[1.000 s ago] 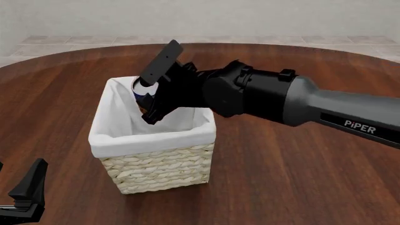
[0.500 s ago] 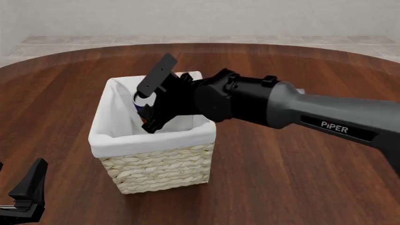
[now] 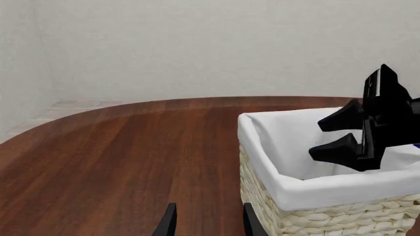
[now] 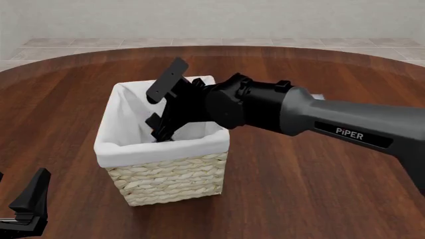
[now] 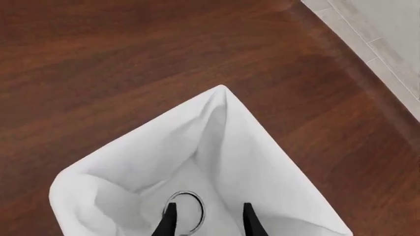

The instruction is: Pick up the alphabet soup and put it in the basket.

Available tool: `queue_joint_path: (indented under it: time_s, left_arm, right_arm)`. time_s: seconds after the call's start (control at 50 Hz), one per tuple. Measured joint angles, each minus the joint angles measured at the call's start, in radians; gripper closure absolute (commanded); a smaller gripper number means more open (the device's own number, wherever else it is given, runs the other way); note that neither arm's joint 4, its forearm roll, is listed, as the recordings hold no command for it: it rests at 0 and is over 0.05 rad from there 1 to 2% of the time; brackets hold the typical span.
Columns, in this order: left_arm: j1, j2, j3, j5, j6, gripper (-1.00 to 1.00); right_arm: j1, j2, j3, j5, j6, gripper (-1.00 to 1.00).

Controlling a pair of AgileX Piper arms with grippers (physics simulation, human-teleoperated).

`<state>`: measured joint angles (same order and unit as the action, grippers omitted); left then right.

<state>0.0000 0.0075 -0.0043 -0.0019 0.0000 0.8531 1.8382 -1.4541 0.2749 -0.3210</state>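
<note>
The basket [image 4: 159, 147] stands left of the table's middle, pale wicker with a white lining. My right gripper [image 4: 154, 118] reaches into its mouth from the right, open and empty. In the right wrist view the alphabet soup [image 5: 187, 209] shows only as a silvery ringed top at the bottom of the basket [image 5: 223, 128], below my open right gripper [image 5: 206, 221]. The can is mostly hidden in the front view. My left gripper [image 4: 27, 204] is open and empty near the table's front left corner, apart from the basket [image 3: 315, 189]. The left wrist view shows my left gripper [image 3: 206, 223] and the right gripper [image 3: 318, 139].
The brown wooden table [image 4: 312, 189] is round-edged at the back, with a tiled floor and pale wall beyond. The right arm [image 4: 345, 127] stretches across the table's right half. A small grey thing [image 4: 317, 96] peeks out behind the arm.
The can was held between my right fingers over the basket. The fingers have opened, the can has left them, and it now lies in the basket. The left arm has not moved.
</note>
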Motion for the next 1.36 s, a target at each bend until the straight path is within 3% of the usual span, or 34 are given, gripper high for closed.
queue_joint_path:
  time_s: [0.54,1.36]
  left_arm:
    - [0.000,0.000,0.000,0.000,0.000,-1.00]
    - [0.000,0.000,0.000,0.000,0.000,-1.00]
  right_arm:
    - [0.009,-0.024,0.007,-0.005,0.014,-1.00]
    - [0.006,-0.212,-0.023,0.041,-0.019,-1.00]
